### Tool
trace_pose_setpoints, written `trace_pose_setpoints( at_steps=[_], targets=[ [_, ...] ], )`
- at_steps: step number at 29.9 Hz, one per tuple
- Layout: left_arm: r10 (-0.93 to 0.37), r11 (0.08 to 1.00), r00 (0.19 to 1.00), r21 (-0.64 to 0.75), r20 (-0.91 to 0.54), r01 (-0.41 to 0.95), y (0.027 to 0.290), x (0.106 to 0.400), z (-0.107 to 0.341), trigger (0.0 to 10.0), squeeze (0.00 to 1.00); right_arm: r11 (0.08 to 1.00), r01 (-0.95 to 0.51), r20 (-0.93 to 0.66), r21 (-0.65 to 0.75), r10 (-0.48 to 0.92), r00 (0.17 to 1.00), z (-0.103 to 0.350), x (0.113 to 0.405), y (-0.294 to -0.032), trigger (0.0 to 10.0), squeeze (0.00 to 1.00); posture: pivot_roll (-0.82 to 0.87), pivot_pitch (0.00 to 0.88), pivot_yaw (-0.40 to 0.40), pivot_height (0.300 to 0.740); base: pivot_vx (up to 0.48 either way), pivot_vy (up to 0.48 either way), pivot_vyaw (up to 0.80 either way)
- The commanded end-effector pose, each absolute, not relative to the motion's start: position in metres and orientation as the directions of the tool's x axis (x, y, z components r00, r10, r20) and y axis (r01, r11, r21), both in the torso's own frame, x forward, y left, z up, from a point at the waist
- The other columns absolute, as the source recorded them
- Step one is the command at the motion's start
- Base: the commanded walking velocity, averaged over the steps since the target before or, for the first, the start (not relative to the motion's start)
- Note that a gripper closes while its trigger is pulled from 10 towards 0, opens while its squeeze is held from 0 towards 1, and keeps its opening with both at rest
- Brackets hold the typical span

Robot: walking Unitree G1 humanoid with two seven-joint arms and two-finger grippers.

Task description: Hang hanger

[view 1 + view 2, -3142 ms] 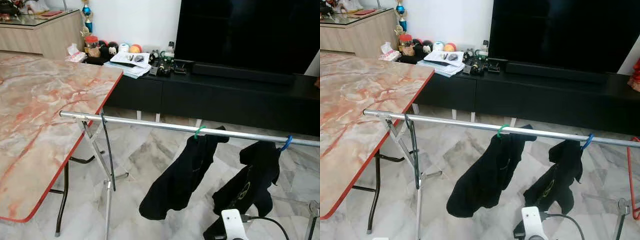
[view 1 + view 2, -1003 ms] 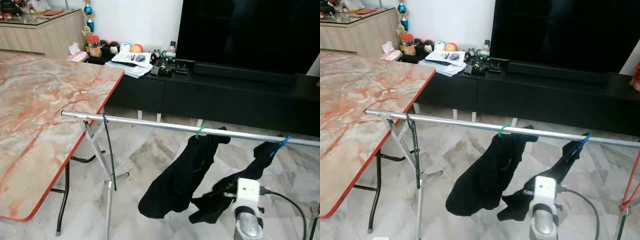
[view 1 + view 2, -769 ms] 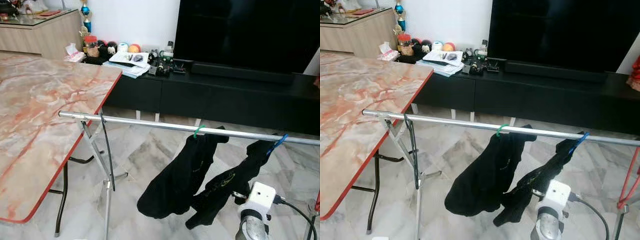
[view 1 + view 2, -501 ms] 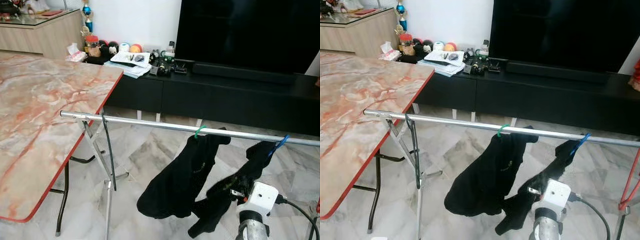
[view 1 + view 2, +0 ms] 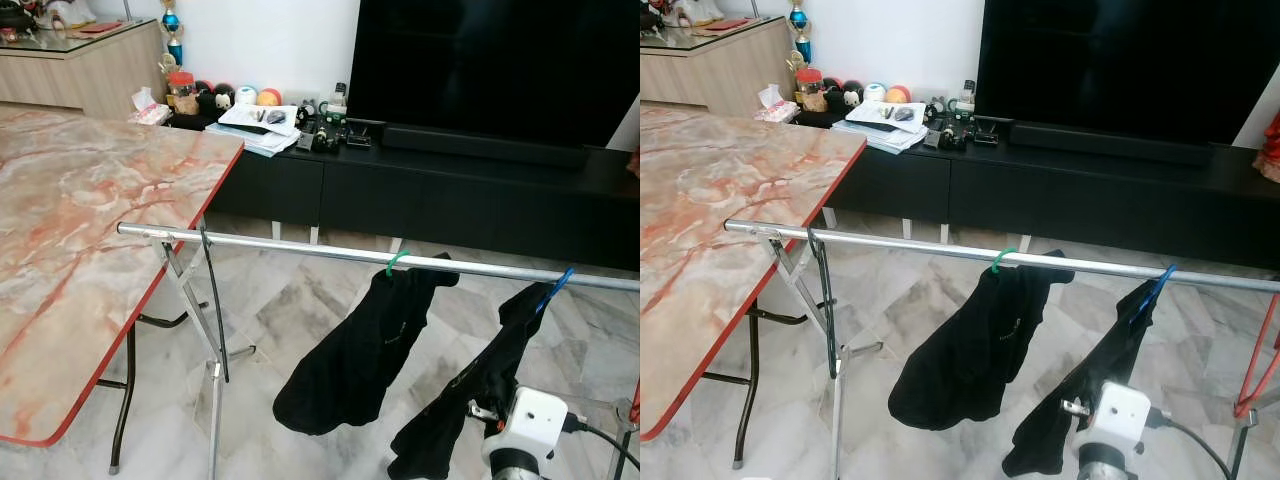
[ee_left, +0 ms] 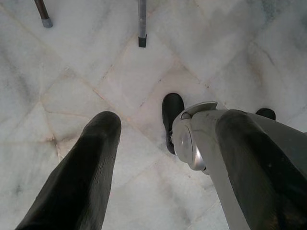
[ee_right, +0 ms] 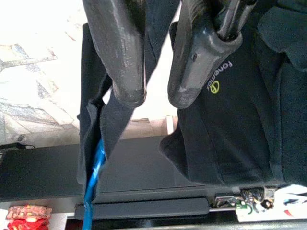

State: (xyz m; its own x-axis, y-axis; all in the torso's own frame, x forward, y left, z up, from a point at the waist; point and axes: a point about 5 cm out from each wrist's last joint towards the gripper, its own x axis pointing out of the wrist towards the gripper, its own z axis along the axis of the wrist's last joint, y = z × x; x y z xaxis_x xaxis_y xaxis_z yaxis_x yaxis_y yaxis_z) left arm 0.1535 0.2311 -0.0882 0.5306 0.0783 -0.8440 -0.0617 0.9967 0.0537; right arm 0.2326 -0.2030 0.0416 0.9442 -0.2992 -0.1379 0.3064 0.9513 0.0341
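Blue hanger (image 5: 1152,283) with black garment (image 5: 1085,385) on rail (image 5: 890,242) — right end effector (image 7: 153,91) fingers parted, beside garment.

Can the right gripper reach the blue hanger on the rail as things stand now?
Probably yes. The right gripper is open just below the blue hanger, close to the black garment hanging from it. Nothing stands between them; only the cloth hangs close around the fingers.
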Motion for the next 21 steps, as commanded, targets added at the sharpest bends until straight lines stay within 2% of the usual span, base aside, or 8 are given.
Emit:
trace_pose_setpoints(
  at_steps=[1, 10, 21],
  targets=[
    [0.07, 0.998, 0.515, 0.057, -0.854, -0.042, 0.2311, 0.1481, -0.0903, 10.0, 0.0, 0.944, 0.327, -0.147, 0.053, -0.316, 0.937, 0.0448, 0.2342, -0.2071, 10.0, 0.0, 0.14, 0.0, -0.048, 0.74, 0.255, 0.0, -0.71],
    [0.061, 0.998, 0.517, 0.052, -0.854, -0.033, 0.2307, 0.1489, -0.09, 10.0, 0.0, 0.944, 0.325, -0.151, 0.051, -0.315, 0.937, 0.0449, 0.2381, -0.2067, 10.0, 0.0, 0.14, 0.0, -0.047, 0.74, 0.293, 0.0, -0.68],
    [0.062, 0.998, 0.519, 0.052, -0.853, -0.034, 0.2303, 0.1504, -0.0896, 10.0, 0.0, 0.941, 0.335, -0.145, 0.042, -0.326, 0.934, 0.0466, 0.2429, -0.2089, 10.0, 0.0, 0.14, 0.0, -0.057, 0.74, 0.309, 0.0, 0.0]
  ],
)
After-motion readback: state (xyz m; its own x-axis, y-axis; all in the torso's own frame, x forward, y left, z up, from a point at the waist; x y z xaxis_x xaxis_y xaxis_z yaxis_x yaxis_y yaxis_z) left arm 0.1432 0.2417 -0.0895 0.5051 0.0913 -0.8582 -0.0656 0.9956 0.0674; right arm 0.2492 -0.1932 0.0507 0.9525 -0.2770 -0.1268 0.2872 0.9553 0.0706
